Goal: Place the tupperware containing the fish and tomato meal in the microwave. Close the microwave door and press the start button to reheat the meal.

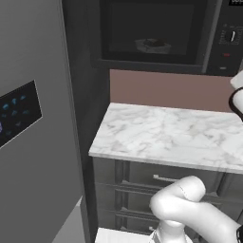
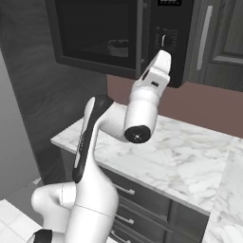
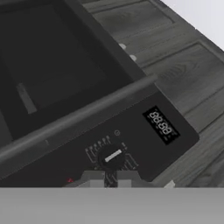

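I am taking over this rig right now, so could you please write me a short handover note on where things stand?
Gripper: fingertips close together and holding nothing, raised at the microwave's control panel, just below the knob.
Tupperware: already inside the microwave, seen dimly through the door window; the meal in it is too dim to make out.
Microwave door: looks closed.
Done: container placed, door shut.
Left: press the start button. A small red mark sits low on the panel beside the fingertips; I cannot tell whether that is the button, or whether it has been pressed.
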